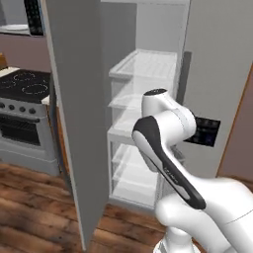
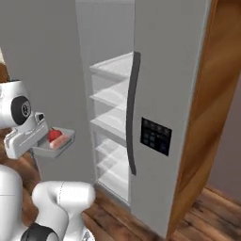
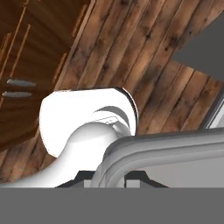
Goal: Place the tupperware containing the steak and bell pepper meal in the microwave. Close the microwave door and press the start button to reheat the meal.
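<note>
My gripper [image 2: 40,143] is shut on the near edge of the tupperware [image 2: 60,142] and holds it level in the air, left of the open fridge. In the clear shallow container lies the steak and bell pepper meal: a red round piece [image 2: 54,135] and a pinkish slab [image 2: 59,144]. In the hand view the tupperware's rim [image 3: 157,146] crosses the lower part, above wood floor. A corner of the microwave [image 1: 15,22] with its black keypad panel [image 1: 33,16] shows at the top left, above the stove. The microwave door is out of view.
The fridge stands open straight ahead, with white shelves [image 1: 143,66] and its grey left door [image 1: 74,113] swung out towards me. Its shut right door carries a dark handle [image 2: 132,113] and a black panel [image 2: 156,136]. A black-topped stove [image 1: 22,86] sits at the left and a wooden cabinet side [image 2: 207,113] at the right.
</note>
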